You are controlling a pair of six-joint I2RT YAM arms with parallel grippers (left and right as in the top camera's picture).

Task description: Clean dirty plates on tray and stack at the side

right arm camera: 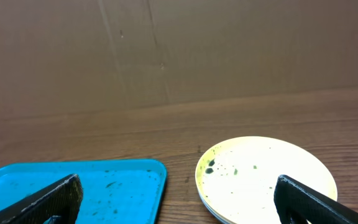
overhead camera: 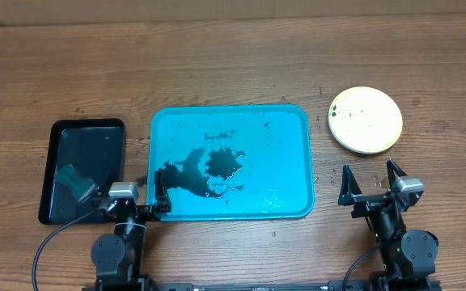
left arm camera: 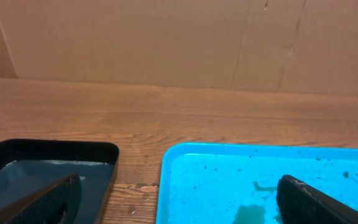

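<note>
The turquoise tray [overhead camera: 285, 162] lies mid-table with no plate on it, only a dark puddle and specks. It also shows in the left wrist view [left arm camera: 229, 174] and the right wrist view [right arm camera: 104, 180]. The plates [overhead camera: 366, 120] sit stacked on the table to the tray's right. The yellow-green one is on top with dark specks [right arm camera: 266, 174], and paler rims show under it. My left gripper [overhead camera: 138, 194] [left arm camera: 179, 205] is open and empty, straddling the tray's near left corner. My right gripper [overhead camera: 370, 187] [right arm camera: 179, 199] is open and empty, on the near side of the stack.
A smaller black tray [overhead camera: 67, 137] [left arm camera: 42, 162] lies left of the turquoise one, holding a grey-green sponge-like block [overhead camera: 79, 183]. Small droplets dot the wood near the tray's right edge. A cardboard wall stands behind the table.
</note>
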